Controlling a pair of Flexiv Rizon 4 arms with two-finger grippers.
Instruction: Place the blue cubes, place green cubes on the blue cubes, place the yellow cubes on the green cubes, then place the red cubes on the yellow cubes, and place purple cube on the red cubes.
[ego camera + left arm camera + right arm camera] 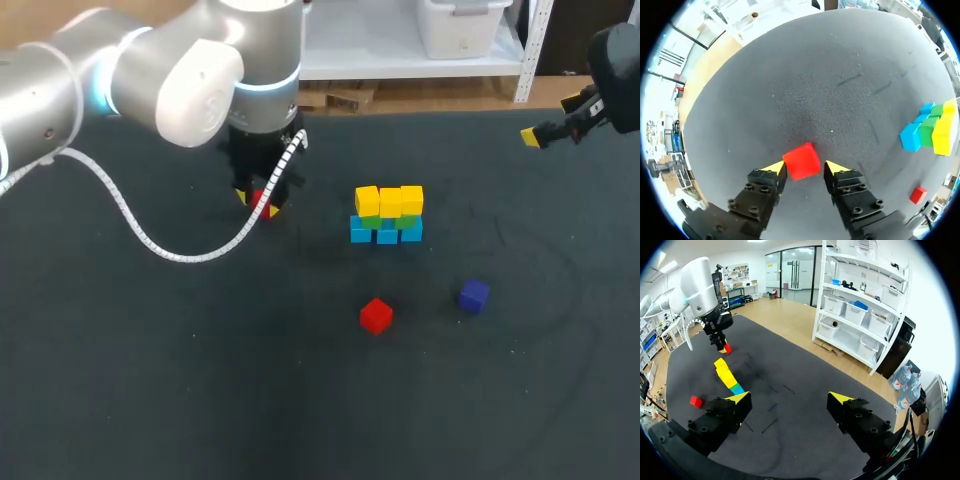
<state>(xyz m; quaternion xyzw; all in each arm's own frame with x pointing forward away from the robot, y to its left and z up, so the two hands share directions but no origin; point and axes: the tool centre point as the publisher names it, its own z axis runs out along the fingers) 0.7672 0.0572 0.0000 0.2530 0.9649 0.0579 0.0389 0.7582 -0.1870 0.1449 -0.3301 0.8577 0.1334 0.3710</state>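
My left gripper [805, 167] stands low over the mat, astride a red cube [801, 160] that rests on the table. One yellow fingertip [774, 167] touches the cube and a thin gap shows at the other, so the gripper is open. In the head view this gripper [262, 203] is left of the stack: blue cubes [386, 233] at the bottom, green cubes [386, 222] on them, yellow cubes [390, 200] on top. A second red cube [376, 315] and a purple cube [474, 295] lie loose in front of the stack. My right gripper [790, 399] hangs open and empty at the far right.
The dark mat [150, 380] covers the whole table. A white coiled cable [150, 240] droops from my left arm over the mat. The stack [930, 130] is off to the side of the left gripper, with bare mat between them.
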